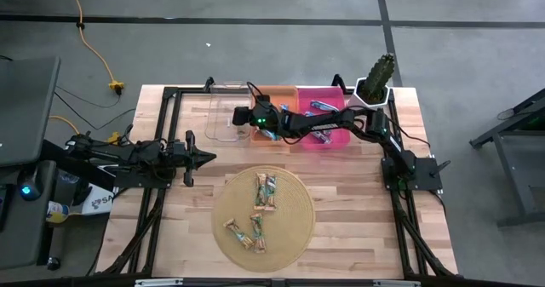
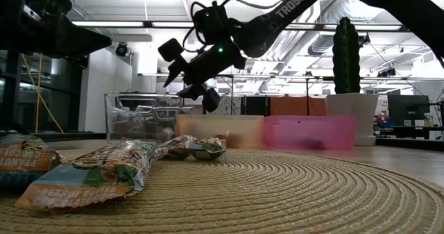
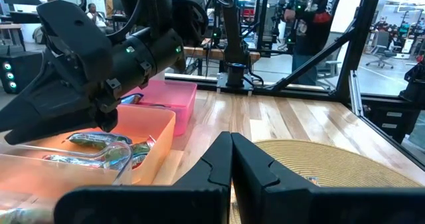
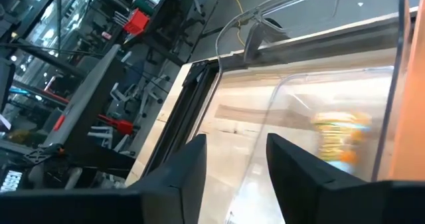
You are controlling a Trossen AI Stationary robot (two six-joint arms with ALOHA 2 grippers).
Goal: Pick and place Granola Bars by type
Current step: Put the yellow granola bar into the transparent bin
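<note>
Several tan and green granola bars [image 1: 265, 192] lie flat on the round woven mat, large in the low view [image 2: 104, 173]. More bars lie in the orange bin [image 3: 93, 139], and blue ones in the pink bin [image 1: 324, 108]. My right gripper [image 1: 241, 117] hangs open over the clear bin [image 1: 223, 115], above its rim in the low view [image 2: 186, 88]. Right of both its fingers [image 4: 236, 151] the wrist view shows one tan bar [image 4: 339, 141], blurred, inside the clear bin. My left gripper [image 1: 204, 157] waits shut at the table's left, above the wood [image 3: 231, 151].
Three bins stand in a row at the far edge: clear, orange [image 1: 274, 95] and pink [image 1: 334, 139]. A cactus in a white pot [image 1: 375, 78] stands at the far right corner. The mat [image 1: 294, 236] fills the near middle. Bare wood lies right of the mat.
</note>
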